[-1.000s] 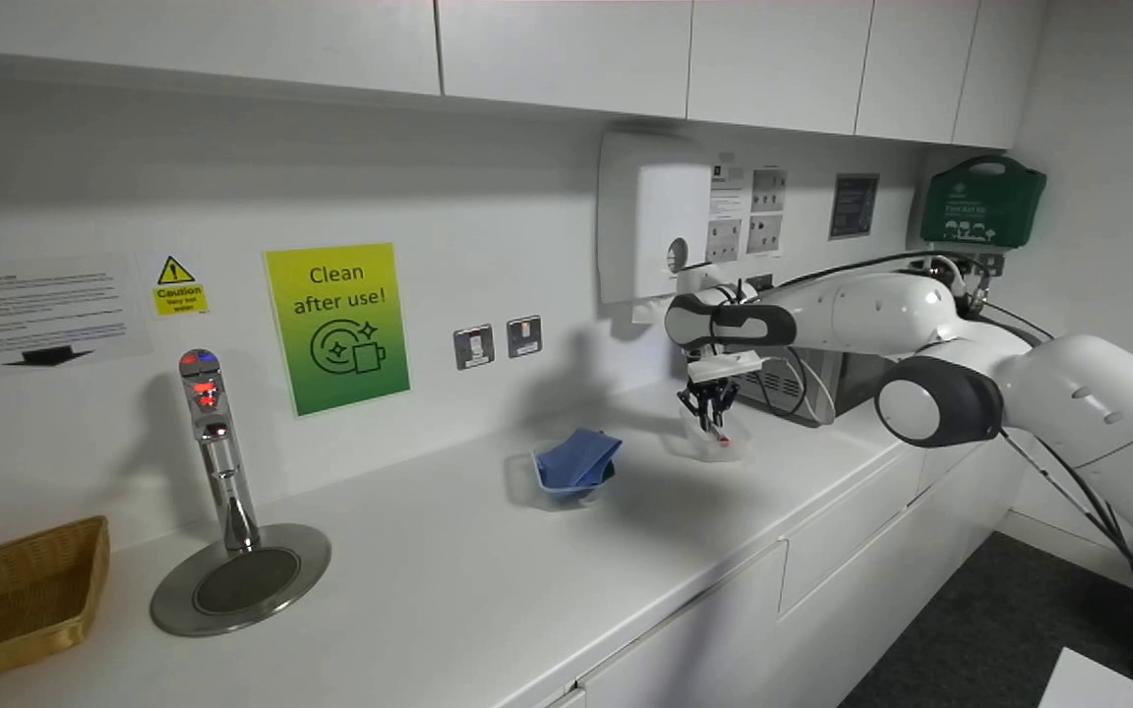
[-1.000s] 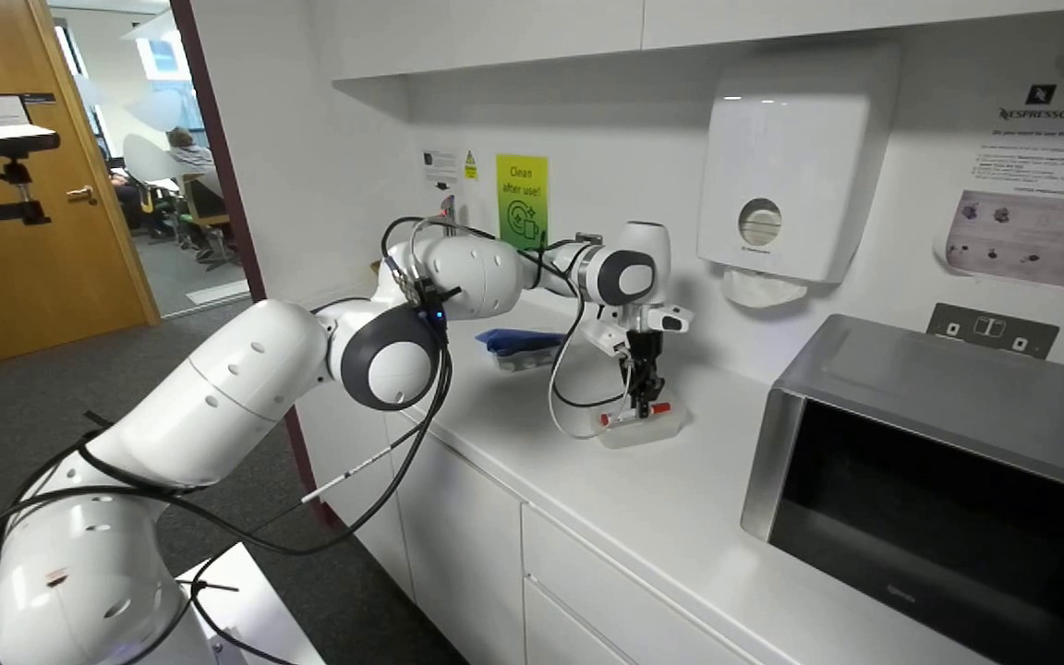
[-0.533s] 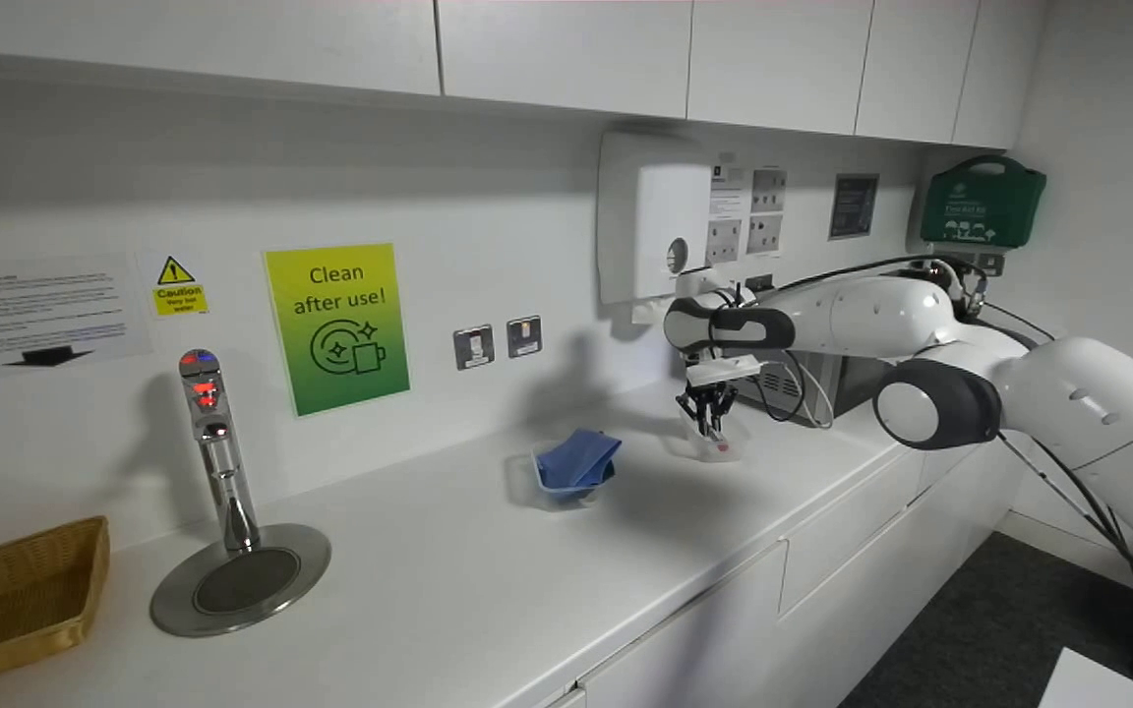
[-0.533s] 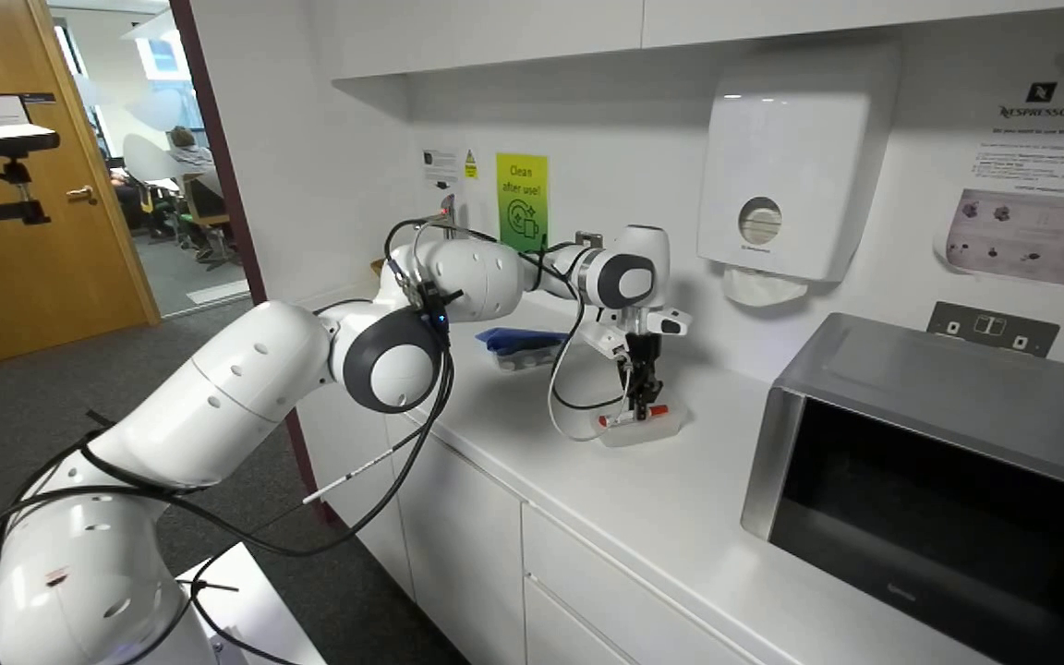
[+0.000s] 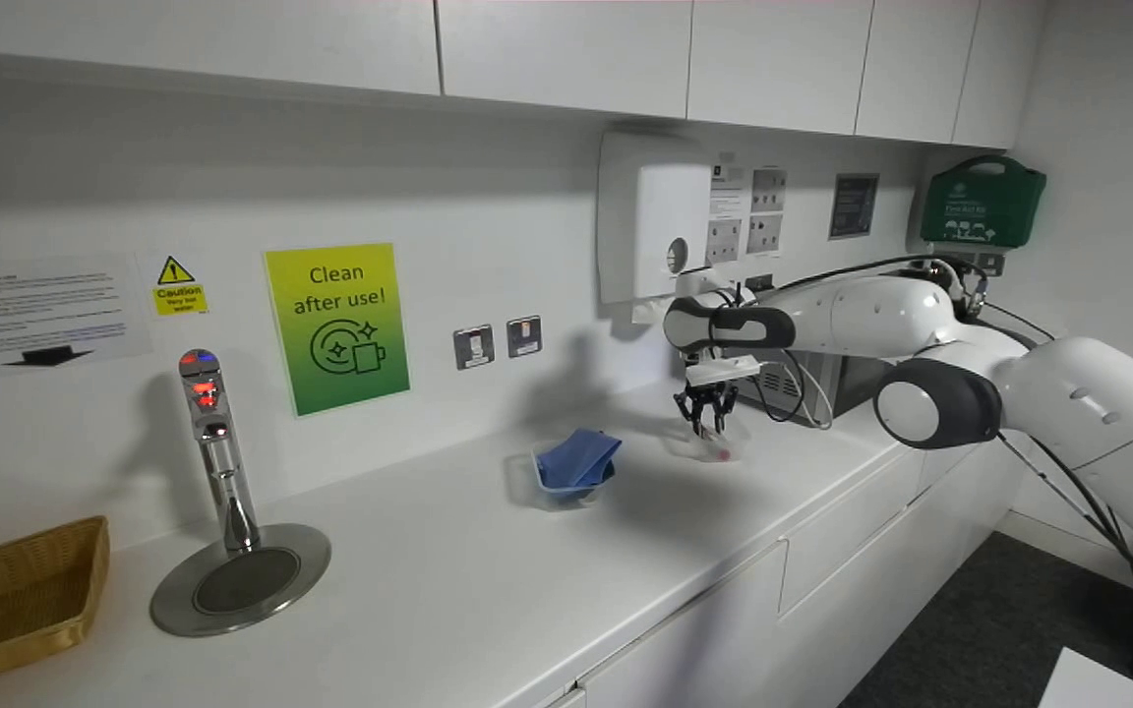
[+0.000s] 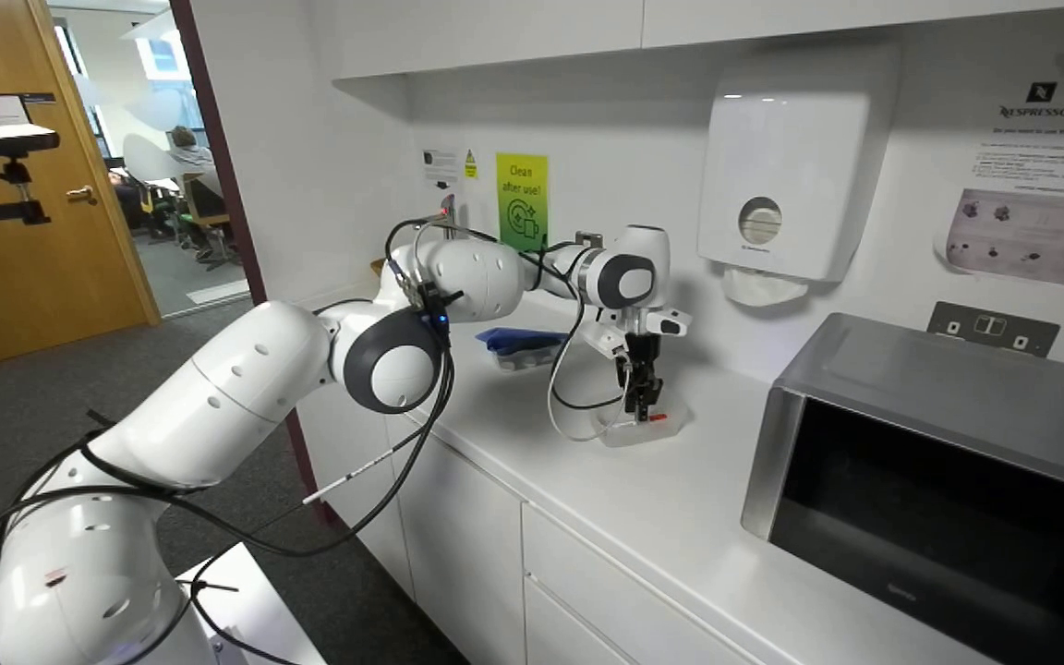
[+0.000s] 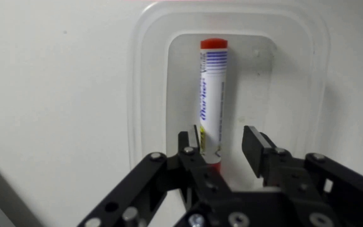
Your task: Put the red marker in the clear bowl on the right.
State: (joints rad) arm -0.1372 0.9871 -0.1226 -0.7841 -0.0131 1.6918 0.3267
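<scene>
Inside bowl [image 7: 152, 91], marker [image 7: 213, 99] lower, jaws now apart

this looks like an office kitchenette; a long white worktop [image 5: 448, 570] runs beneath wall cupboards [image 5: 566, 49], bearing a chrome tap [image 5: 222, 457] with a round drain plate [image 5: 244, 580] and a microwave [image 6: 938, 489]; on the walls [image 5: 507, 216] are a paper-towel dispenser [image 6: 800, 157], a sticker [image 5: 179, 286] warning of very hot water, a "clean after use!" poster [image 5: 337, 330], a nespresso notice [image 6: 1031, 175] and a green first aid kit [image 5: 984, 204]. beside a wooden door [image 6: 61, 268], a further room [image 6: 176, 282] shows a person [image 6: 188, 152] among chairs [image 6: 202, 205].
</scene>
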